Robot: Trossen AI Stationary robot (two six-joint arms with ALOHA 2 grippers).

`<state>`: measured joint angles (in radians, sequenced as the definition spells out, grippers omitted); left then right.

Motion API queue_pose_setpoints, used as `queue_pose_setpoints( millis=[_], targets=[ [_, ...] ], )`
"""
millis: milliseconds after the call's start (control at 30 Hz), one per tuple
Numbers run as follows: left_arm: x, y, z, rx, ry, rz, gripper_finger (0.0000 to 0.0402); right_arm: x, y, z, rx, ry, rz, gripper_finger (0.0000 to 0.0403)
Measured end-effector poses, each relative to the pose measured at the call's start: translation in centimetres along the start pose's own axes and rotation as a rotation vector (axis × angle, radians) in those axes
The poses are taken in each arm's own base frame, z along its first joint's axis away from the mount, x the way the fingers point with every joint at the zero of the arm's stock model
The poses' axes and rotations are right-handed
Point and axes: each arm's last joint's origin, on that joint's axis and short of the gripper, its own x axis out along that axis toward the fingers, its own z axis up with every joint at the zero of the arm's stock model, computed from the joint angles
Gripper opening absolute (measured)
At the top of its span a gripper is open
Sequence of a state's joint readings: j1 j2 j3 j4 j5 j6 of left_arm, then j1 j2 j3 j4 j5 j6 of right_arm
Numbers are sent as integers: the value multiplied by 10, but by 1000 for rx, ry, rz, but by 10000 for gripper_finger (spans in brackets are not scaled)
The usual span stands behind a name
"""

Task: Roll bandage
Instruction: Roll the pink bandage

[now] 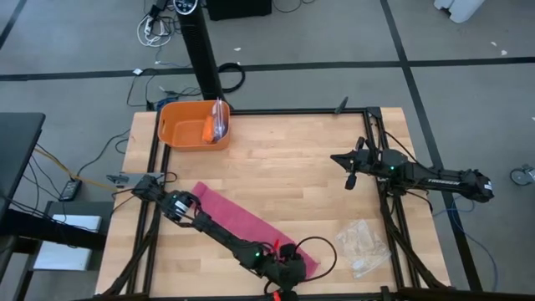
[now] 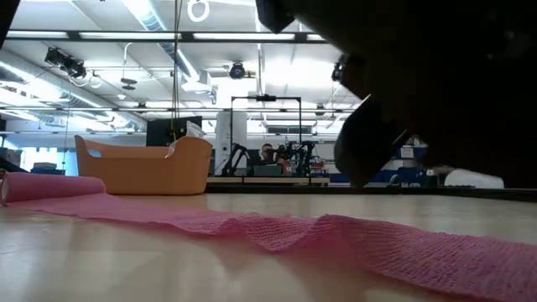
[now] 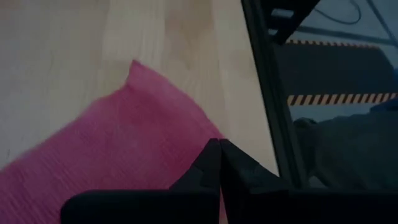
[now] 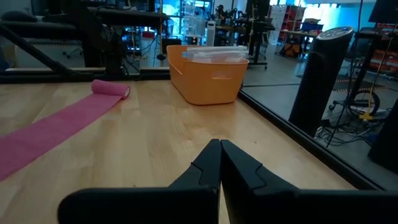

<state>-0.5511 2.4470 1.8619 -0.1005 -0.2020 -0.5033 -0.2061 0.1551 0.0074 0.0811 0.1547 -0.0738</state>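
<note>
The pale wooden counter (image 1: 284, 159) carries an orange tub (image 1: 188, 125) at its far left corner. A pink bandage (image 1: 242, 219) lies unrolled diagonally across the near side. A clear crinkled bag (image 1: 361, 245) rests near the right edge.

Bandage (image 1: 251, 219): lies flat across the table (image 1: 284, 159), from the left side toward the front edge.
Tub (image 1: 191, 124): at the back left corner.
Bag (image 1: 362, 246): front right, well apart from the bandage.
Left gripper (image 1: 288, 269): over the bandage's front end.
Right gripper (image 1: 352, 180): right side.
</note>
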Motion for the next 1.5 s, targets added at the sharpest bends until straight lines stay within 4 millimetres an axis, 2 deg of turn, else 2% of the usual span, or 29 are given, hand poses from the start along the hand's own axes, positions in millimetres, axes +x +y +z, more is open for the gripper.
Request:
queue_pose_setpoints(
  millis=[233,433,567,733,833,900,1167,1300,1500],
  targets=[
    [15,1,-9,-36,-19,-50,4,0,0,0,0,0,-1,6],
    [14,-2,-3,-23,-51,-69,4,0,0,0,0,-1,-1,8],
    [6,-11,24,30,-119,-96,4,0,0,0,0,-2,-1,6],
    [-18,-25,68,127,-135,-85,5,0,0,0,-6,-1,-1,6],
    [-35,-30,86,153,-120,24,5,0,0,2,-95,-19,-3,8],
    [-48,-35,92,171,-114,133,5,0,0,5,-148,-44,-7,8],
    [-82,-49,76,154,-110,407,3,0,-1,7,-131,-64,-9,7],
    [-88,-56,61,122,-69,468,3,0,0,7,-124,-69,-7,8],
    [-101,-68,39,66,-81,590,3,-1,3,10,8,-102,104,6]
  ],
)
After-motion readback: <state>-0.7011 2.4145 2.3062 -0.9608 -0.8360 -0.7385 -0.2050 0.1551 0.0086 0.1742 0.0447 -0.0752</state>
